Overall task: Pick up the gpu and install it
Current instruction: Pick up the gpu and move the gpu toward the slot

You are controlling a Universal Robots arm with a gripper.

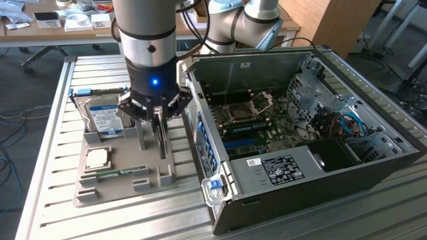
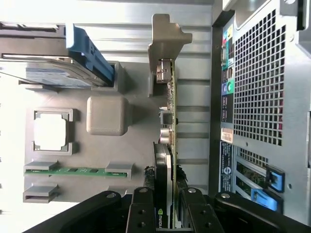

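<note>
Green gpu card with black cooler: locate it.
The gpu card hangs on edge just above the grey tray, held by the gripper, on the exterior view's left of the open black computer case.

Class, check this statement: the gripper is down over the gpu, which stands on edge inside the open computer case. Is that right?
Not quite. The gpu hangs on edge just above the grey holder beside the computer case, not inside it. The gripper is down over it, as stated. The wrist view shows this.
</note>
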